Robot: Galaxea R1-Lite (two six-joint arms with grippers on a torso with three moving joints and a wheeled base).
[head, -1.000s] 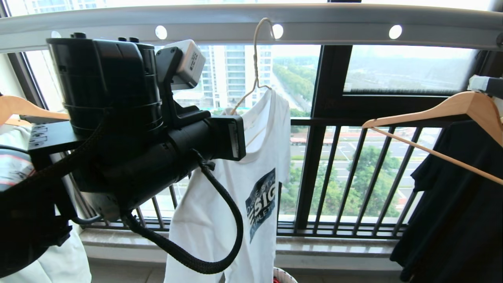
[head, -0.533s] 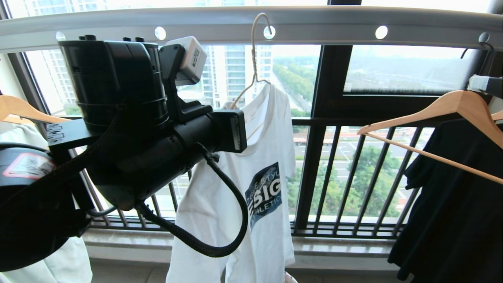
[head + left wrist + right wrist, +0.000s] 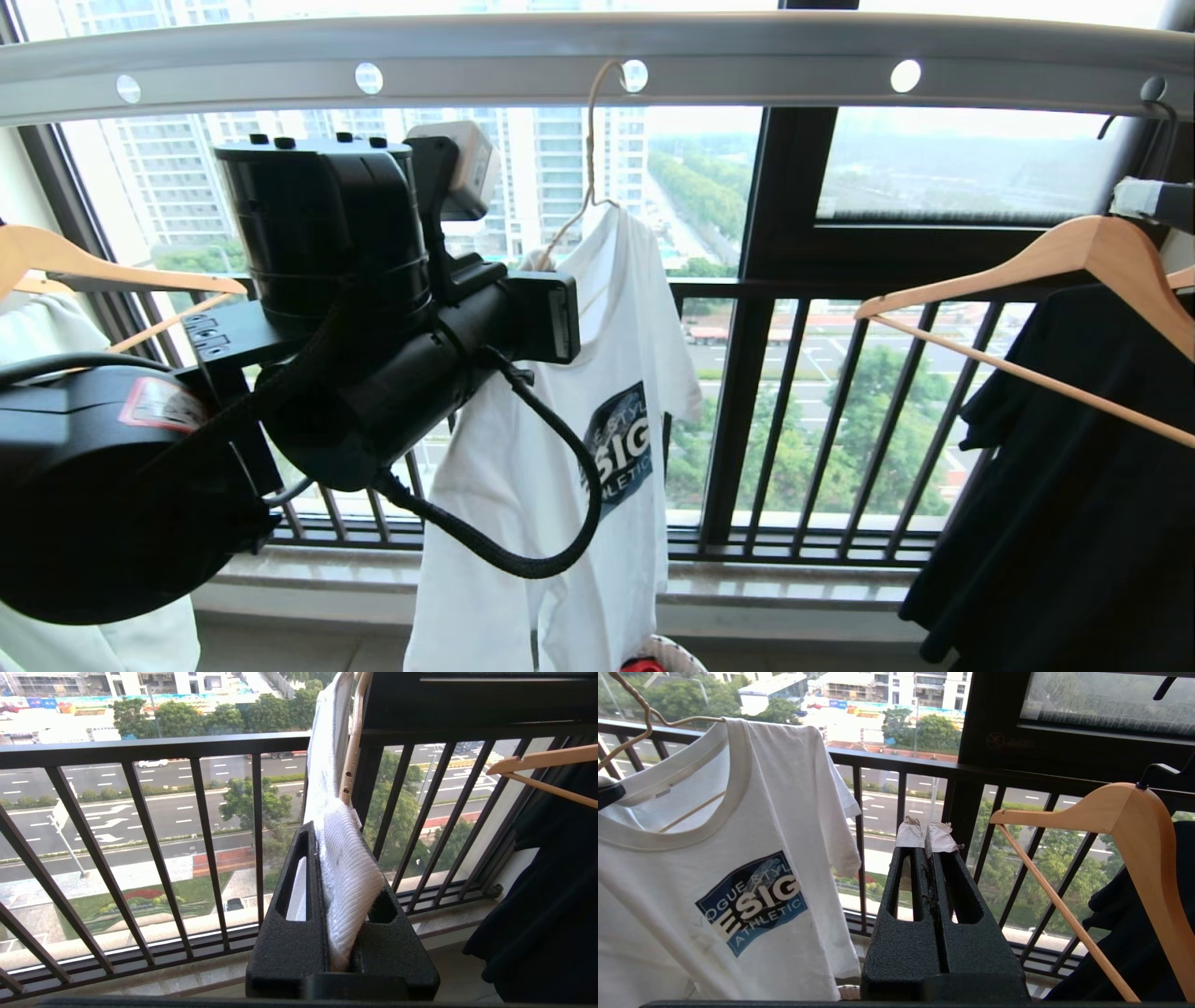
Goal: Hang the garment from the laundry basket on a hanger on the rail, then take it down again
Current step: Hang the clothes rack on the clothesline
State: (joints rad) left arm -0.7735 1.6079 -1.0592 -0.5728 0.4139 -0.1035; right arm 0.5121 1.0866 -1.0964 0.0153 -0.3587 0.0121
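Observation:
The white T-shirt garment (image 3: 560, 439) with its blue logo hangs on the thin cream hanger (image 3: 590, 140). The hanger's hook reaches a round hole in the grey rail (image 3: 766, 56). My left gripper (image 3: 334, 858) is shut on the garment's ribbed collar (image 3: 348, 877), next to the hanger's arm (image 3: 350, 751); in the head view its fingers are hidden behind the arm's own body (image 3: 373, 355). My right gripper (image 3: 926, 840) is shut and empty, to the right of the garment (image 3: 714, 882) and apart from it. The laundry basket's white rim (image 3: 686, 651) shows at the bottom edge.
A wooden hanger (image 3: 1074, 252) with a black shirt (image 3: 1074, 523) hangs on the right. Another wooden hanger (image 3: 93, 271) and white cloth (image 3: 93, 644) are on the left. Black window railing bars (image 3: 840, 420) stand behind the garment.
My left arm has sunk and shifted right in the head view, still gripping the collar. The hanger's hook and the rail's holes have slid slightly left.

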